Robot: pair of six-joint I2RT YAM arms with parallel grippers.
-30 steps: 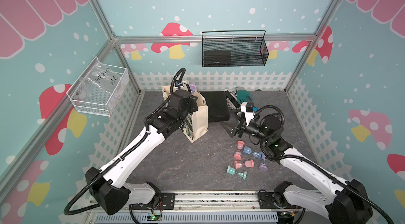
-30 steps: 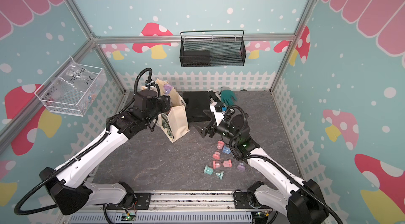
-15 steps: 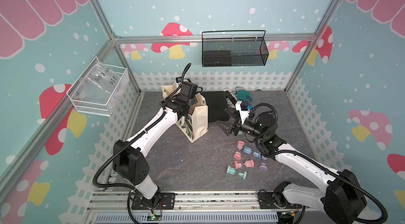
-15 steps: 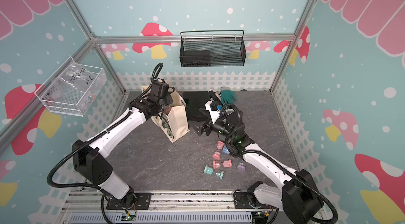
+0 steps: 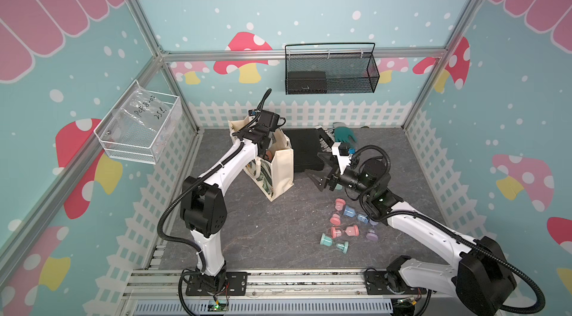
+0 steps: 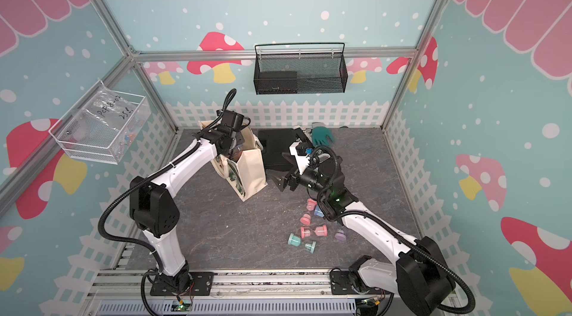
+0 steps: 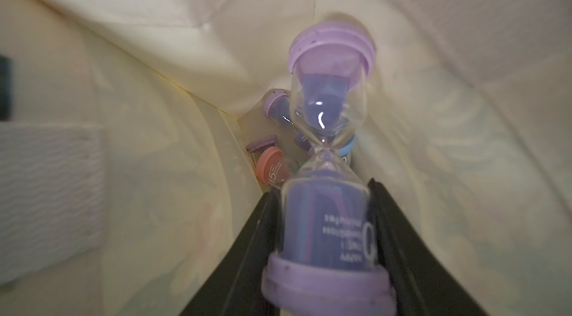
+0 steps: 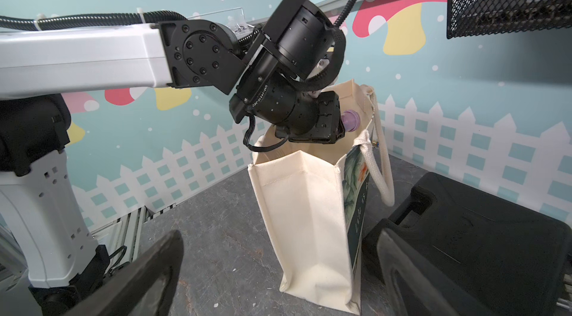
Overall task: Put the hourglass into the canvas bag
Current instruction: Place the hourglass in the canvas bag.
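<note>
Hourglass [image 7: 325,224], purple, is pinched by the left jaws inside the mouth of the canvas bag [image 8: 297,212], above what look like other timers [image 7: 270,169]. Lower it clear of the walls, then release gently. Right jaws stand spread, empty, nearby.

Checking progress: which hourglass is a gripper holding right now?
The purple hourglass, clamped by the left gripper reaching into the canvas bag; the other hourglasses lie loose.

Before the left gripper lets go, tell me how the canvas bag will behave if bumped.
The canvas bag stands tall and narrow, so it probably tips easily. Its creased walls suggest soft cloth that yields. The few small hourglasses inside likely add little ballast.
</note>
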